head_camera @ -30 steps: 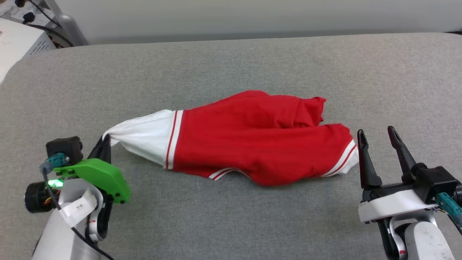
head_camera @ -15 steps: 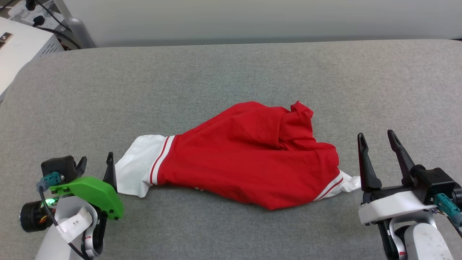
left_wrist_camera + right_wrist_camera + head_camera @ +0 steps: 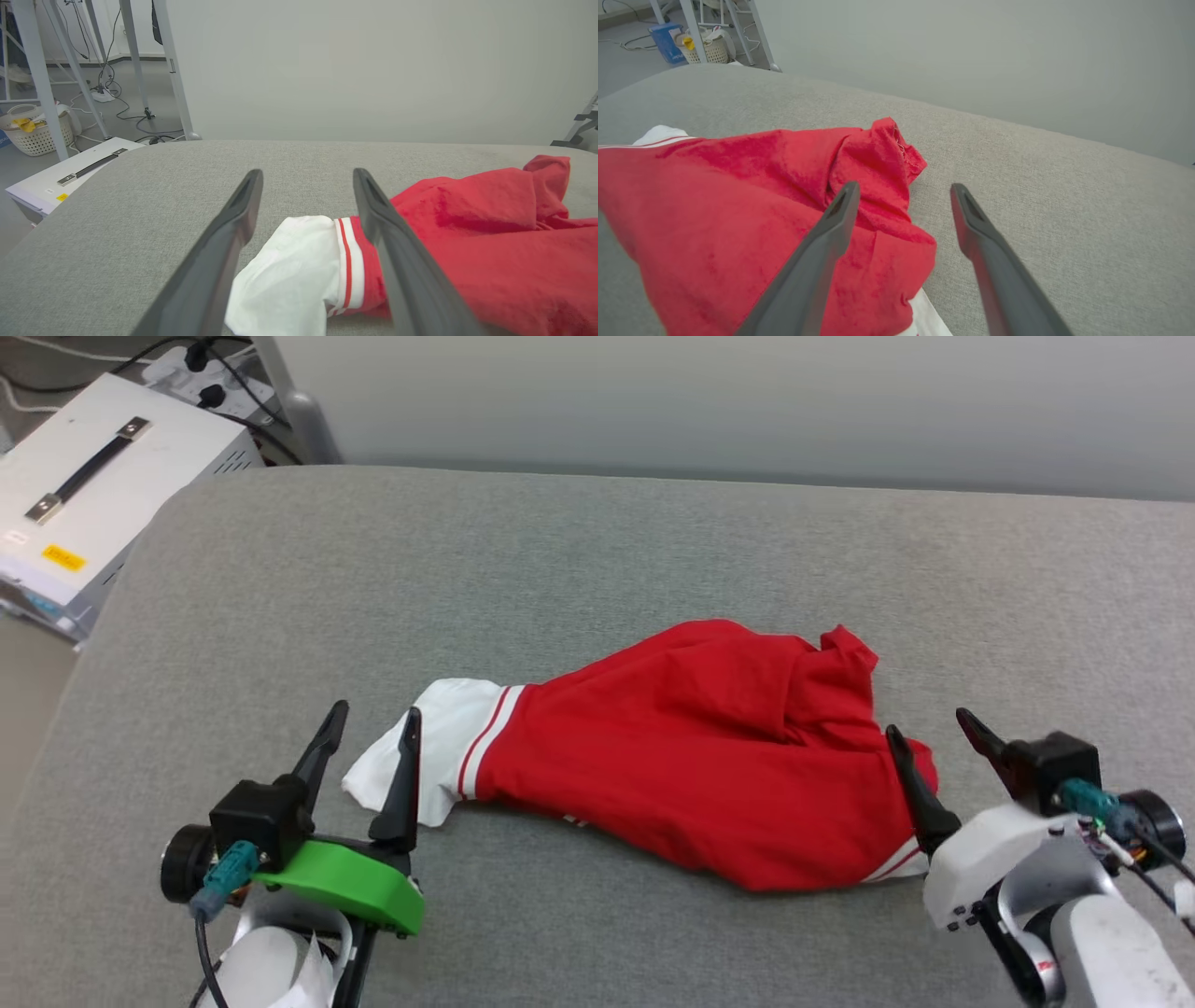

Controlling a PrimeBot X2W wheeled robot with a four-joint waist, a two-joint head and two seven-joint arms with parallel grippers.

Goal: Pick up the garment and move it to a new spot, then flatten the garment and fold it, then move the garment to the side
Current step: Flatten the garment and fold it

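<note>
Head view | garment (image 3: 709, 765) crumpled, soft red knit | left claw (image 3: 376, 711) spread | right claw (image 3: 927, 723) spread

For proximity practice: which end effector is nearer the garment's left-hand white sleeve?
Left. The left end effector is at that sleeve; the right end effector is across the garment.

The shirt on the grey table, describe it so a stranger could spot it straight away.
Find the wide grey table. Near its middle, between the left claw and the right claw, lies a crumpled shirt. It is the one bright red thing, with white sleeves trimmed in red stripes.
</note>
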